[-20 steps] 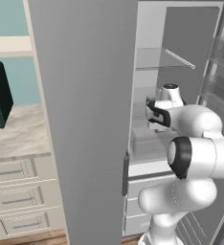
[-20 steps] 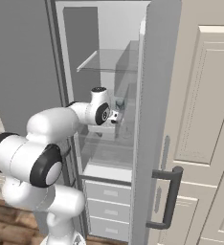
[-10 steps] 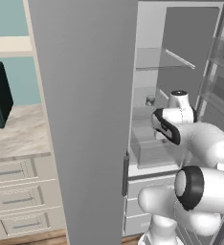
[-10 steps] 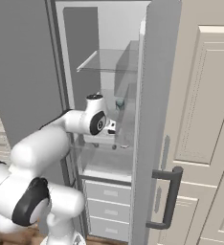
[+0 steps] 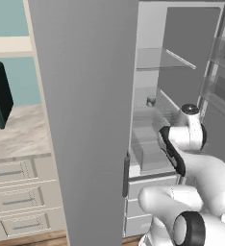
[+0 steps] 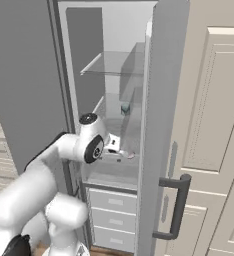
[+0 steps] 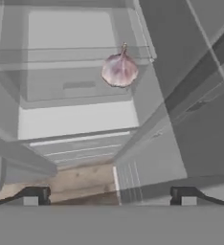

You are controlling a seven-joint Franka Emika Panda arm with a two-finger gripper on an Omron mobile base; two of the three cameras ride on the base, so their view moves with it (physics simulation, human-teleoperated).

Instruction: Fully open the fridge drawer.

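Note:
The fridge drawer (image 5: 144,148) is a clear plastic bin that sticks out of the open fridge below the glass shelves. In the hand view I look down into the drawer (image 7: 75,117), where a pinkish garlic bulb (image 7: 119,70) lies near its far side. My gripper (image 7: 109,197) is open, with the two fingertips (image 7: 35,196) wide apart and nothing between them. From the right base camera the gripper (image 6: 118,148) hangs just above the drawer, close to the garlic bulb (image 6: 131,155). The arm's wrist (image 5: 189,132) stands right of the bin.
Opaque white drawer fronts (image 6: 111,202) sit under the clear bin. The grey left fridge door (image 5: 85,120) and the right door (image 6: 156,125) with its dark handle (image 6: 176,207) flank the opening. A small jar (image 5: 151,101) stands deep inside. Beige cabinet drawers (image 5: 13,197) are at left.
The hand has dropped lower and drawn back toward the base, now facing down into the bin. The clear drawer stands as far out of the fridge as before.

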